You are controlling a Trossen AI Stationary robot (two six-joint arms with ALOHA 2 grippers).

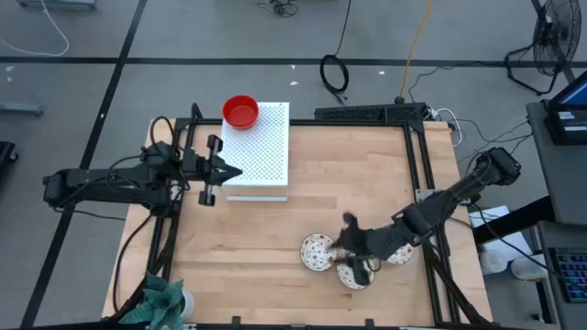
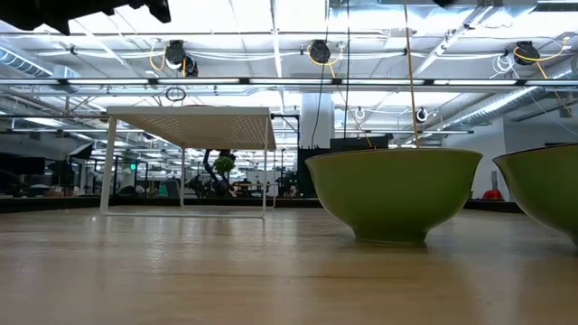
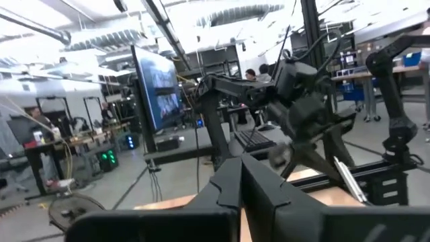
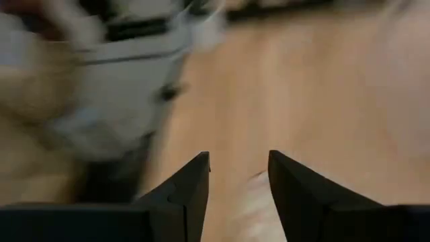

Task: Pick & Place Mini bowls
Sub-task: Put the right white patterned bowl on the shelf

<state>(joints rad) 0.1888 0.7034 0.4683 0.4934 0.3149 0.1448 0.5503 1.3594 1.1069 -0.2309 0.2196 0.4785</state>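
Observation:
One glossy red mini bowl (image 1: 240, 112) stands on the far left corner of the white perforated board (image 1: 261, 156). Three green bowls with red speckled white insides sit close together near the table's near right: one (image 1: 317, 252) in full view, one (image 1: 354, 277) and one (image 1: 400, 256) partly under the right arm. In the low view two bowls (image 2: 393, 194) (image 2: 545, 185) rest on their feet. My right gripper (image 1: 353, 246) (image 4: 238, 168) hovers open over this group; a pale blurred shape lies between its fingers. My left gripper (image 1: 223, 171) (image 3: 240, 185) is shut beside the board's left edge.
The board stands on thin legs (image 2: 107, 171) at the table's far left. A green plant (image 1: 160, 298) sits at the near left corner. Black frame rails (image 1: 422, 156) run along the table's sides. Bare wood (image 1: 348, 174) lies between board and bowls.

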